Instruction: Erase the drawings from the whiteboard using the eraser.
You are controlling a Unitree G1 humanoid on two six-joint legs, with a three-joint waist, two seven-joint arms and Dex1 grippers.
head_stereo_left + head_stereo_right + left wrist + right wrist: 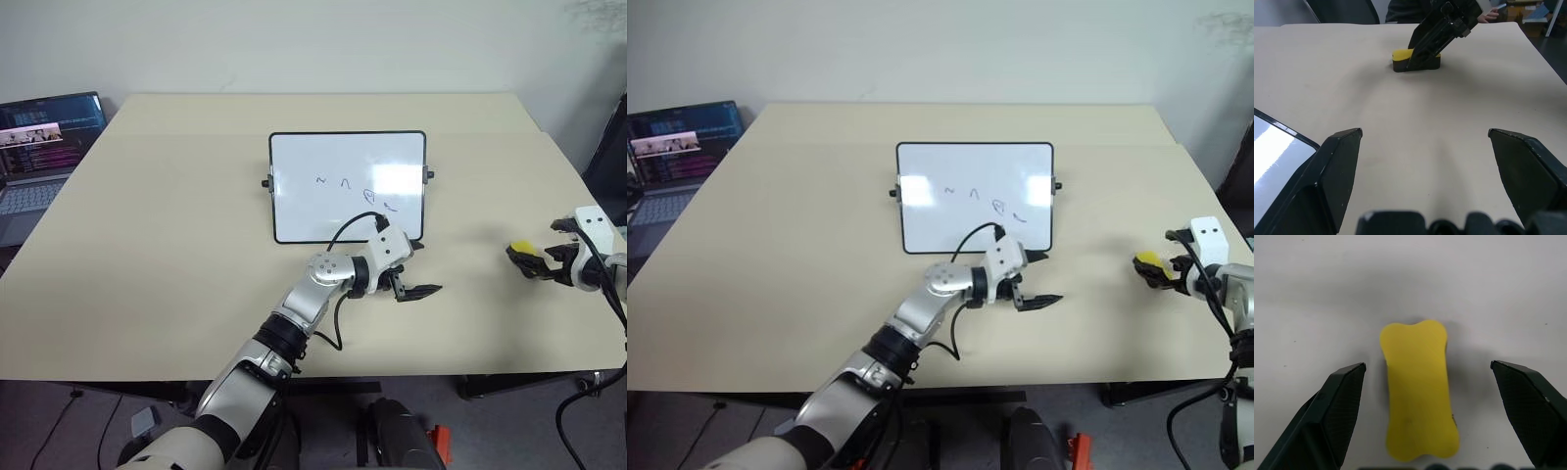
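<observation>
Beige table (176, 264) bears whiteboard (323, 206), eraser (524, 250); laptop (39, 147) apparently alongside.

Pale beige tabletop (176, 284) all round. Glossy white whiteboard (348, 186) with a thin black frame — the drawings (355, 186) on it are thin blue squiggles. The eraser (1418, 389) is bright yellow on top, dark underneath. Both tools — left tool (411, 269), right tool (1422, 416) — have black fingers.

Glossy whiteboard (348, 186), matt beige table (176, 264), smooth yellow eraser (1418, 389).
</observation>
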